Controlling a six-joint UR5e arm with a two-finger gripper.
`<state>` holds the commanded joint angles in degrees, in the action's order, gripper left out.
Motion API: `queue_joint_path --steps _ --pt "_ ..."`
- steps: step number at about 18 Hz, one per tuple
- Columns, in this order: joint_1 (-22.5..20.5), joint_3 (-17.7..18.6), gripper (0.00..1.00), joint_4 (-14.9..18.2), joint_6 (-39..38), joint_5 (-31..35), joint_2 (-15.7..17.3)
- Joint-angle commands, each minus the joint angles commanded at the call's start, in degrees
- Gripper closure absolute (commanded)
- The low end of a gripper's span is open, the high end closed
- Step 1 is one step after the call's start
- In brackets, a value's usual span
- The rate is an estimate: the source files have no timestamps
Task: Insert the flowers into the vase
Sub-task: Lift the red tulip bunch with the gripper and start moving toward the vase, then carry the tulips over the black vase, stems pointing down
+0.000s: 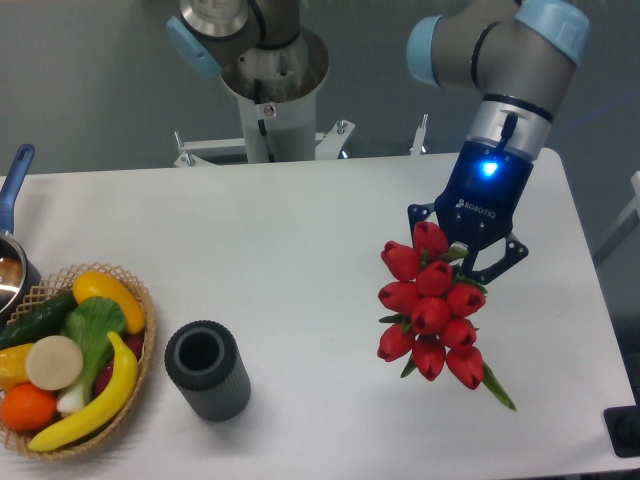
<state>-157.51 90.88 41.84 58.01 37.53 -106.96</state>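
A bunch of red tulips, the flowers (430,310), hangs above the right part of the white table, buds toward the camera and a green leaf tip sticking out at the lower right. My gripper (466,250) is shut on the flowers near their top, its black fingers partly hidden behind the buds. The vase (207,369), a dark grey ribbed cylinder with an open round mouth, stands upright at the front left, well to the left of the bunch and apart from it.
A wicker basket (137,367) of toy fruit and vegetables sits at the front left edge, just left of the vase. A pot with a blue handle (12,180) is at the far left. The arm's base column (270,90) stands behind the table.
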Motion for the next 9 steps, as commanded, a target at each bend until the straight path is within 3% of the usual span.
queue_joint_path --steps 2,6,9 --pt "1.5 -0.5 0.72 -0.1 0.0 -1.0 -0.1" --pt "3.3 0.0 0.72 -3.0 0.6 -13.2 -1.9" --pt "4.8 1.0 0.72 -3.2 0.6 -19.8 -1.8"
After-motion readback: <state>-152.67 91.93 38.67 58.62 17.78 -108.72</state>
